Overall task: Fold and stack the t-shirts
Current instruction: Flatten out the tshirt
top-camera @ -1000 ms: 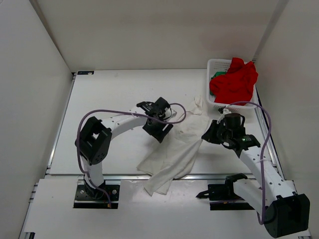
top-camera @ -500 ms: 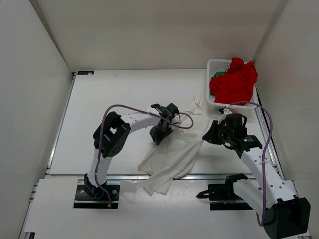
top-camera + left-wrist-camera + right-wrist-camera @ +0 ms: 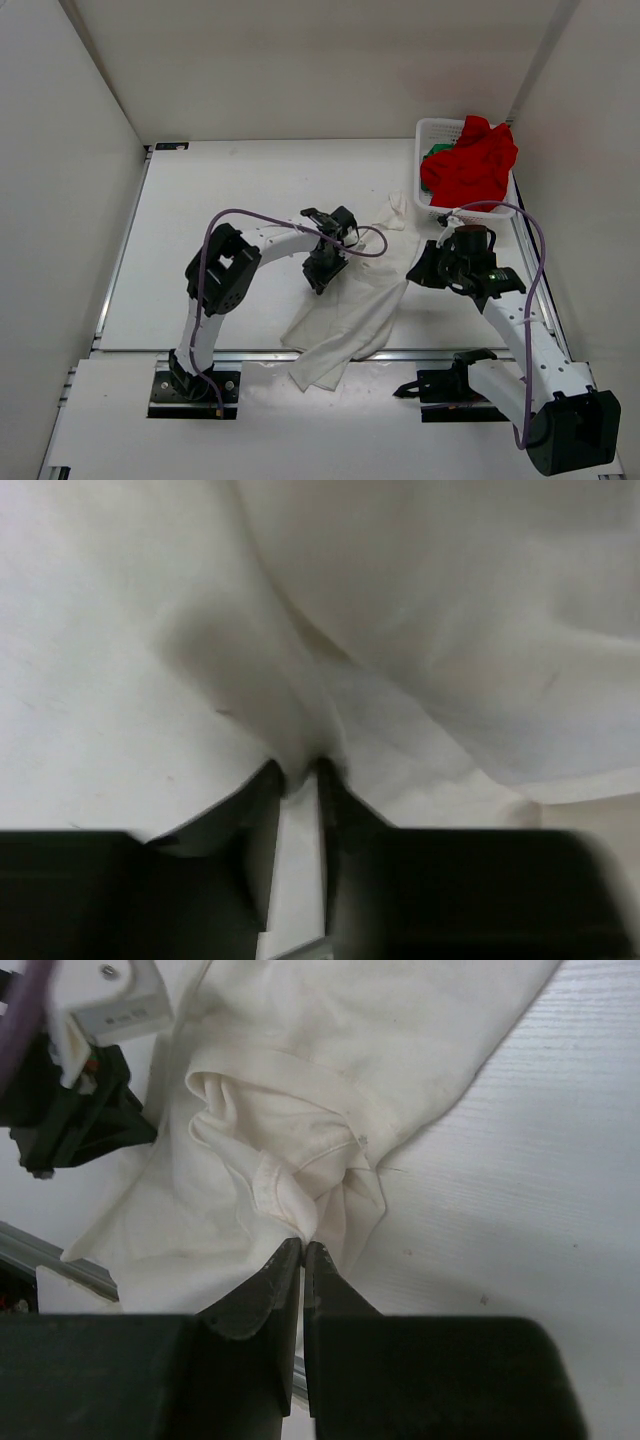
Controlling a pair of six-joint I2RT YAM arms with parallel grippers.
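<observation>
A cream-white t-shirt (image 3: 352,308) lies crumpled across the middle of the table, its lower end hanging over the near edge. My left gripper (image 3: 322,272) presses down at the shirt's left edge, its jaws shut on a small fold of cream cloth (image 3: 300,765). My right gripper (image 3: 418,272) is at the shirt's right side, shut on a bunched fold (image 3: 303,1243) near the collar. A red t-shirt (image 3: 470,165) is heaped over the white basket (image 3: 424,130) at the back right. A bit of green t-shirt (image 3: 436,153) peeks out beneath it.
White walls close in the table on the left, back and right. The basket stands against the right wall just beyond the right arm. A metal rail (image 3: 240,354) runs along the table's near edge, and a purple cable (image 3: 250,214) loops over the left arm.
My left arm swung in toward the shirt, lowered onto its left edge, and its jaws went from open to shut on the cloth. The right arm barely moved.
</observation>
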